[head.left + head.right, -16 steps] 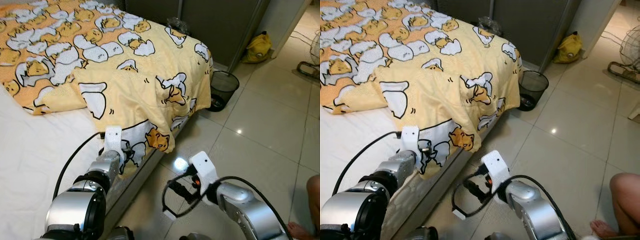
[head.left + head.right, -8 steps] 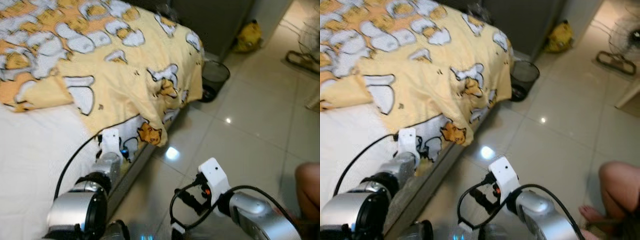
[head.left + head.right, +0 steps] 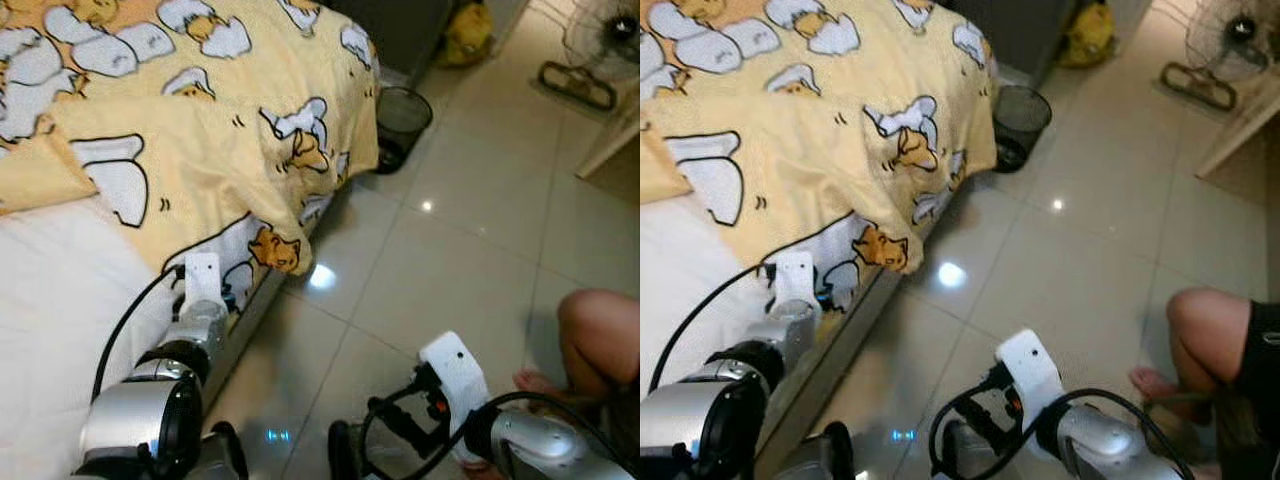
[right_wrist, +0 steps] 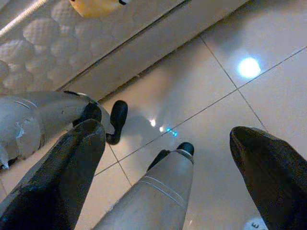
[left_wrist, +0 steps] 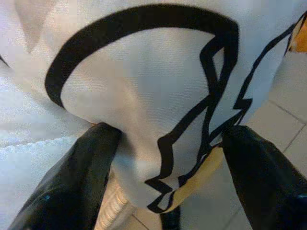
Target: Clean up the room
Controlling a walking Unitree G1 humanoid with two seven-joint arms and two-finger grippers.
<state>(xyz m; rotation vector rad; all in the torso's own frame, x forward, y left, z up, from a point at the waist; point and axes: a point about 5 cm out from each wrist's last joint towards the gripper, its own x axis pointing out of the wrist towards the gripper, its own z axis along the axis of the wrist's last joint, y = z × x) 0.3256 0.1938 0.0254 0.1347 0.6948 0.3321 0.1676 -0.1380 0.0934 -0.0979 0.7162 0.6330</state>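
A yellow blanket (image 3: 200, 130) with a white and orange cartoon print covers the far left of the bed (image 3: 50, 330), and its corner hangs over the bed's right edge toward the tiled floor (image 3: 450, 250). The near part of the bed is bare white sheet.

The left pincer (image 5: 165, 158) is at that hanging corner, by the bed's edge. In the left wrist view its two black fingers (image 5: 72, 182) stand apart with a fold of the blanket's white, black-lined cloth bulging between them. The cloth touches both, but the pincer is spread, not clamped shut on it. From the head views the left arm reaches forward along the bed's side, a black cable looping up to its wrist.

The right pincer (image 4: 168, 172) hangs low over the floor on the near right, released, its fingers (image 4: 57, 177) wide apart with nothing between them. Below it in the right wrist view are glossy tiles, the quilted side of the mattress, and parts of the robot's own body.

Past the foot of the bed stands a black mesh bin (image 3: 402, 112), and farther off a yellow bag (image 3: 468, 32) leans by a dark cabinet. A fan (image 3: 590, 40) stands at the far right. A person's bare knee (image 3: 595, 325) and foot show at the near right.
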